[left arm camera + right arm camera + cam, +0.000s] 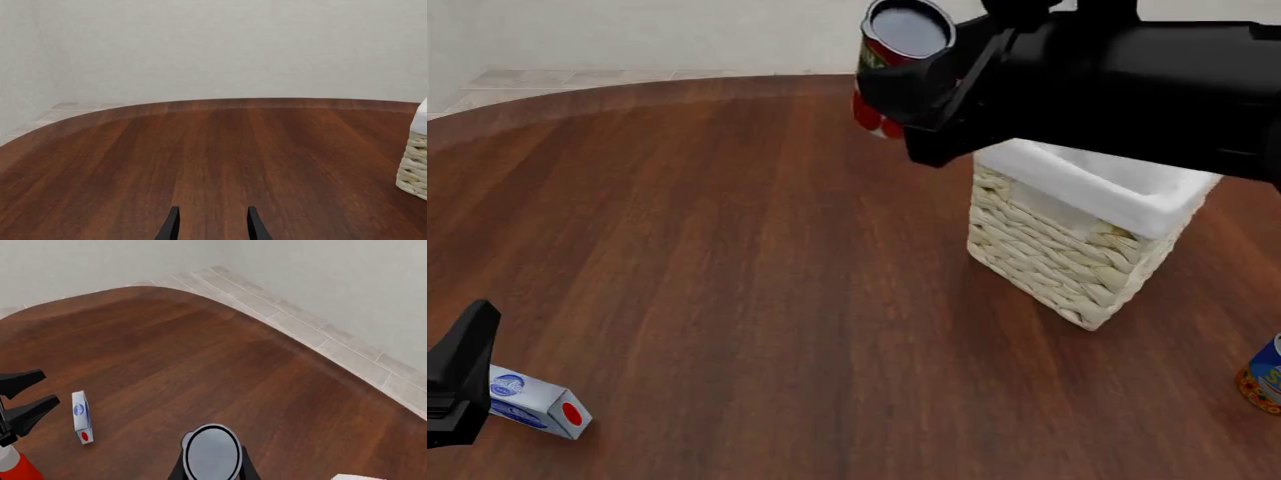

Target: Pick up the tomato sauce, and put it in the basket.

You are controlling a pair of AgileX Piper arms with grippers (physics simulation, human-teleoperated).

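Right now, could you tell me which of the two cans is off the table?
The tomato sauce, red-labelled with a silver-grey top, is held aloft in the right gripper beside the basket. The blue-orange can stands on the table.

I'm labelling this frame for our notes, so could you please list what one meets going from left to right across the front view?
Left claw → white-blue carton → tomato sauce, held aloft in the right claw → basket → blue-orange can at the right edge.
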